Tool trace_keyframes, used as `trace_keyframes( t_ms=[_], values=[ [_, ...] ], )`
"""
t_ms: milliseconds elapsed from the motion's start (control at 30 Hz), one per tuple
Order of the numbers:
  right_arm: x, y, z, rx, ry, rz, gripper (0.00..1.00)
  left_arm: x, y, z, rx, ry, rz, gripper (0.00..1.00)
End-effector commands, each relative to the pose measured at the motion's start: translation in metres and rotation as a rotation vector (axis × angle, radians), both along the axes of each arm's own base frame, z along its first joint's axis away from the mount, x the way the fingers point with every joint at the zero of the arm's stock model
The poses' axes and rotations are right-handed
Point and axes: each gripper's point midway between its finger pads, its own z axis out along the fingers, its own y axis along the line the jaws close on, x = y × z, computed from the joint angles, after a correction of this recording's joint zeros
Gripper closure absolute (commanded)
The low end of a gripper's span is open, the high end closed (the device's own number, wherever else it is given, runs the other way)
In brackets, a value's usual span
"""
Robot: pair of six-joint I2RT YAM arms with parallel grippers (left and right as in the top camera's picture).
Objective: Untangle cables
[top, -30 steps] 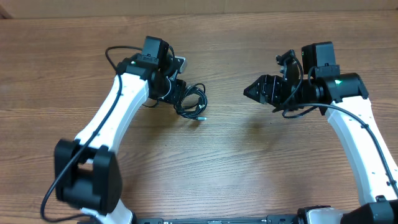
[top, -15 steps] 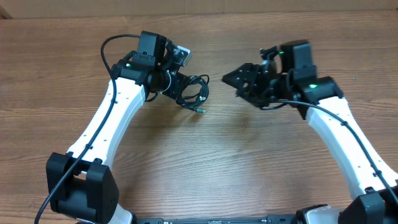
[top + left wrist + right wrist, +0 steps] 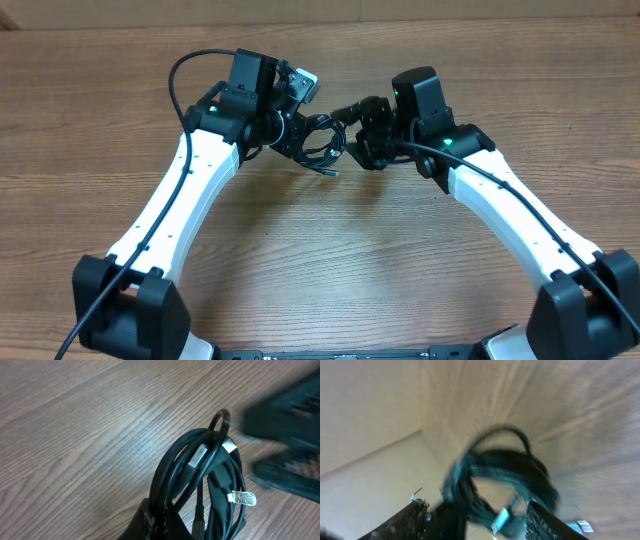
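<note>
Our left gripper (image 3: 159, 527) is clenched on the cables (image 3: 200, 475), a black coil with a silver plug (image 3: 198, 455) and a small white tag (image 3: 242, 497) among the loops. Our right gripper (image 3: 352, 132) faces it, jaws spread, and the coil sits just ahead of its fingers (image 3: 417, 515). That view is blurred, so we cannot tell whether they touch. Both wrists crowd together at the far middle of the table (image 3: 320, 260). A thick cable (image 3: 175, 72) arcs behind our left arm. Bare wood lies open toward the near edge and both sides.
</note>
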Motion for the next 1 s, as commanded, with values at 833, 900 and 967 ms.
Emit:
trace_keyframes(
  t_ms=[833, 900, 967],
  values=[
    [0.000, 0.026, -0.013, 0.071, 0.049, 0.029, 0.85, -0.007, -0.010, 0.033, -0.018, -0.070, -0.007, 0.96],
    [-0.002, 0.025, -0.016, 0.064, 0.064, 0.028, 0.87, 0.002, 0.002, 0.033, -0.017, -0.066, 0.097, 0.96],
    [-0.003, 0.024, -0.017, 0.060, 0.068, 0.030, 0.94, 0.008, 0.012, 0.033, -0.033, -0.050, 0.201, 0.96]
  ],
)
